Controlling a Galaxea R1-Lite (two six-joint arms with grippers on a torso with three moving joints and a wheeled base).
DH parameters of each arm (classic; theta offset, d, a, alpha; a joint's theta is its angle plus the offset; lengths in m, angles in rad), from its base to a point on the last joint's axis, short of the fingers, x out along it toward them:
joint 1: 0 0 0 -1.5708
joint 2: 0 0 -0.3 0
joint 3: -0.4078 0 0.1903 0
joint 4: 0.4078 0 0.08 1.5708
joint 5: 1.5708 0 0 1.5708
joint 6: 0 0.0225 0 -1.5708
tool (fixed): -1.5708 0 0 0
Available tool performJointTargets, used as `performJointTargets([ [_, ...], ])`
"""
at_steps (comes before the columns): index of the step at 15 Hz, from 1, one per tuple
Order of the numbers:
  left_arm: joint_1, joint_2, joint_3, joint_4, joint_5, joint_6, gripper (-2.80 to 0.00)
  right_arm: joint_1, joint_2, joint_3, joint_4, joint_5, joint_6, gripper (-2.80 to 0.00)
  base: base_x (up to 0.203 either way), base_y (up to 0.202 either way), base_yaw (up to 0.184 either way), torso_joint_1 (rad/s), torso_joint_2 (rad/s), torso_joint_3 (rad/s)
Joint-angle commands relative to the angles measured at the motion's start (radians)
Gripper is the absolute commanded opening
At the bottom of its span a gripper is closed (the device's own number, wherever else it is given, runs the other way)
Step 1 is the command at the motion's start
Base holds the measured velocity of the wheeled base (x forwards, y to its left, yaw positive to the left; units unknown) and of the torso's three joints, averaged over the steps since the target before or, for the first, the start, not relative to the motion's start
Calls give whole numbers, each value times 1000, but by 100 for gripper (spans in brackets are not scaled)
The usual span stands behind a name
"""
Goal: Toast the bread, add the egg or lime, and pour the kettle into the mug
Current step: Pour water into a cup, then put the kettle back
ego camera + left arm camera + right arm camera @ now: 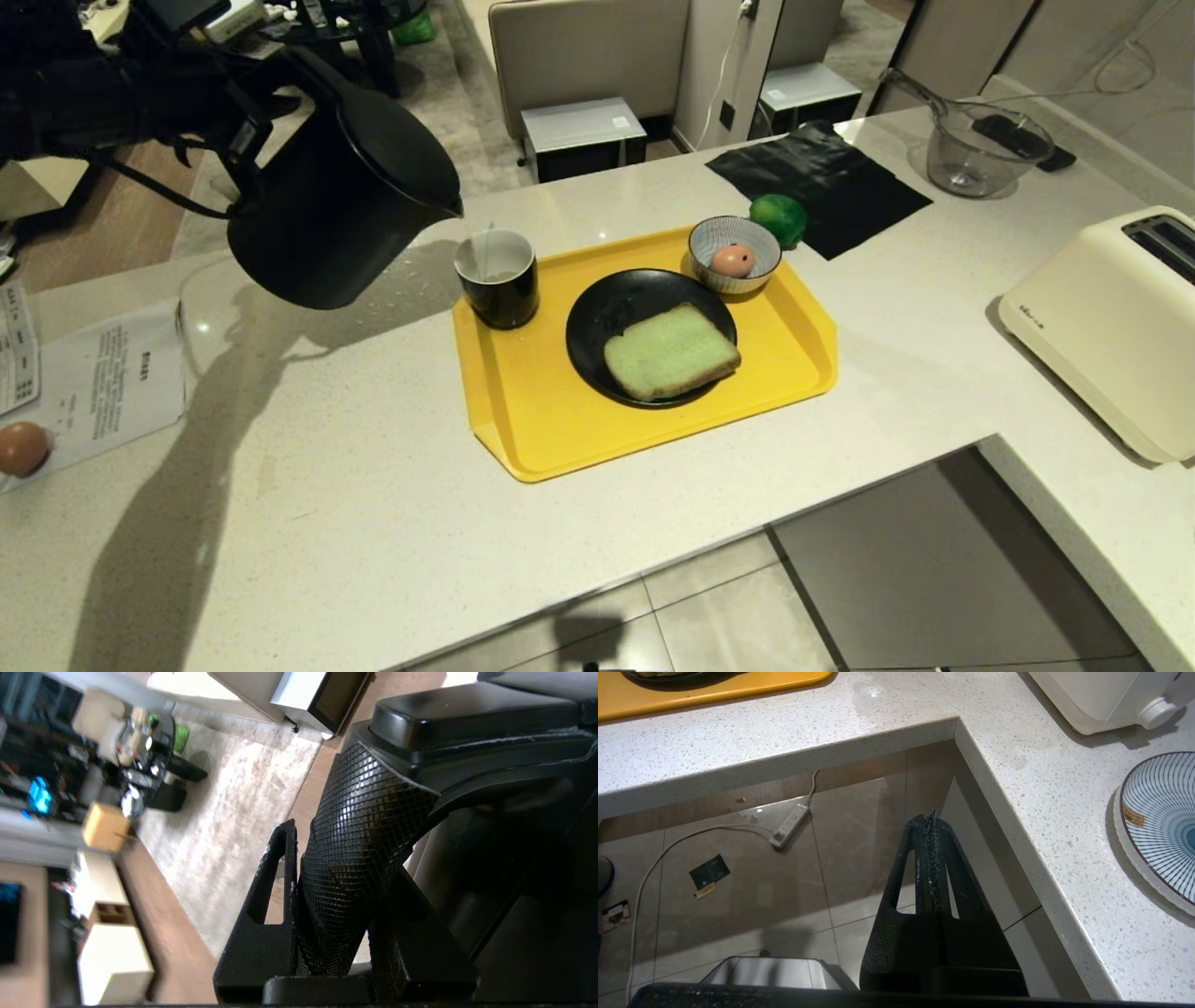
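The matte black kettle (341, 201) hangs tilted above the counter at the left, its spout (455, 207) pointing at the glossy black mug (497, 278) on the yellow tray (523, 420). My left gripper (345, 858) is shut on the kettle's textured loop handle (369, 807). A thin pale streak stands over the mug's white inside; I cannot tell whether it is water. The pale green bread (672, 352) lies on a black plate (597, 322). The pinkish egg (733, 260) sits in a striped bowl (747, 238), the lime (780, 219) just behind it. My right gripper (931, 816) hangs shut over the floor.
A cream toaster (1111, 327) stands on the right counter, with a striped plate (1162, 821) beside it in the right wrist view. A glass jug (980, 149) and a black cloth (817, 182) are at the back. A plain brown egg (21, 448) and papers (112, 383) lie far left.
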Motion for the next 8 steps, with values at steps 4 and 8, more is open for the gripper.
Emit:
performJointTargets([
  [4, 51, -57, 2, -23, -5, -229, -280, 1, 2, 18, -1, 0, 0, -280, 0, 0, 0, 0, 0, 0],
  [8, 143, -102, 3, -24, -13, -461, -280, 1, 2, 20, -1, 0, 0, -280, 0, 0, 0, 0, 0, 0],
])
